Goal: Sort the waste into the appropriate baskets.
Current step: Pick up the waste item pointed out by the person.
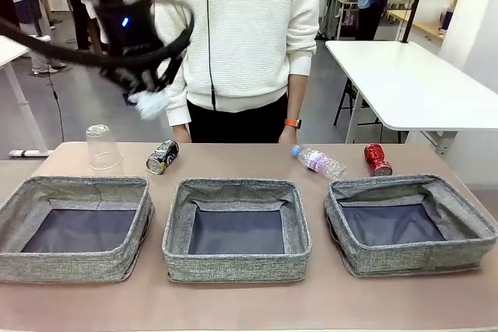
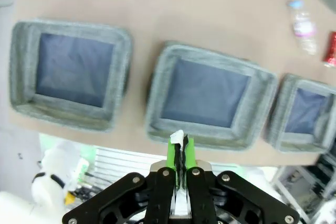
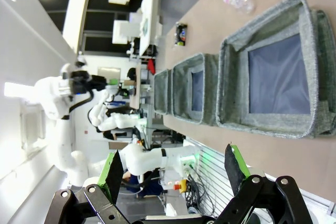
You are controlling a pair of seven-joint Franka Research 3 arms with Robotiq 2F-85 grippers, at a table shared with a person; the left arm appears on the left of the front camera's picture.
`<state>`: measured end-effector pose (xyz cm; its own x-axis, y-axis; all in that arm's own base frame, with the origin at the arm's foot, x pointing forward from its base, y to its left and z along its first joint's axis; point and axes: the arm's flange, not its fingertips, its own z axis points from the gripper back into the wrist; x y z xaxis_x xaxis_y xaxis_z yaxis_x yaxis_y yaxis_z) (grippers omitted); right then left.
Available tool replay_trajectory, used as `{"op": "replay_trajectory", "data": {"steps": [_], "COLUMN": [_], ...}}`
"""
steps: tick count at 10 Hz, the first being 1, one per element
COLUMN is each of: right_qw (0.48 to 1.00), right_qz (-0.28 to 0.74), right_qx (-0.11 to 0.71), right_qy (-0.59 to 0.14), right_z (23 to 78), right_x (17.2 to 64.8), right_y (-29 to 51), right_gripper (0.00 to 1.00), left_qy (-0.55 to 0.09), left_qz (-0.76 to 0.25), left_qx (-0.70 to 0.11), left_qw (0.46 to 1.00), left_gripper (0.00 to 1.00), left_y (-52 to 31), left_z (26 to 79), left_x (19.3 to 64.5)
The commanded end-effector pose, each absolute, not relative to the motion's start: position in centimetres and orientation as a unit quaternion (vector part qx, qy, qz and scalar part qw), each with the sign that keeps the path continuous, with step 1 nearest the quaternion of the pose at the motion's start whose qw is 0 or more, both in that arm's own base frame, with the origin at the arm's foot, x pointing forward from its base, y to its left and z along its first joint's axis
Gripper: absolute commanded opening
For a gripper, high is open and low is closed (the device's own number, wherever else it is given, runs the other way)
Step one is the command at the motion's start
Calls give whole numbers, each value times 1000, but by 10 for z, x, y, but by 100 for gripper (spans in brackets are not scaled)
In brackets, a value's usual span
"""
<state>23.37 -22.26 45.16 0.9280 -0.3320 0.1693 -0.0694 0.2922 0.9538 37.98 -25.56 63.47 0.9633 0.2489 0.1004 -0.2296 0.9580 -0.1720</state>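
High over the table (image 1: 233, 157), left gripper (image 2: 180, 150) pinching paper ball (image 1: 149, 103), three baskets (image 1: 233, 186) below, right gripper (image 3: 173, 163) agape.

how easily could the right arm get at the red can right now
Probably yes: its jaws stand open and empty, and the red can sits on bare table beyond the right basket, apart from the bottle, with nothing over it.

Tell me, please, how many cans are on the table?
2. The black-silver can lies beside the cup, far left; the red can lies beyond the right basket, near the bottle. None looks hidden.
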Motion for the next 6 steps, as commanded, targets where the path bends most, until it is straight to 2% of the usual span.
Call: {"op": "replay_trajectory", "data": {"steps": [1,2,4,6], "right_qw": [780,780,780,780], "right_qz": [-74,-74,-74,-74], "right_qx": [594,594,594,594], "right_qy": [-183,-183,-183,-183], "right_z": [453,453,453,453], "right_x": [235,235,235,235], "right_y": [-221,-221,-221,-221], "right_gripper": [100,100,100,100], "left_qy": [-43,-43,-56,-60], "left_qz": [134,133,179,128], "left_qx": [-55,-92,-89,-86], "left_qw": [988,986,978,986], "left_gripper": [5,5,5,5], "left_y": [-313,-337,-390,-411], "left_z": [716,743,787,803], "left_x": [386,384,380,376]}}
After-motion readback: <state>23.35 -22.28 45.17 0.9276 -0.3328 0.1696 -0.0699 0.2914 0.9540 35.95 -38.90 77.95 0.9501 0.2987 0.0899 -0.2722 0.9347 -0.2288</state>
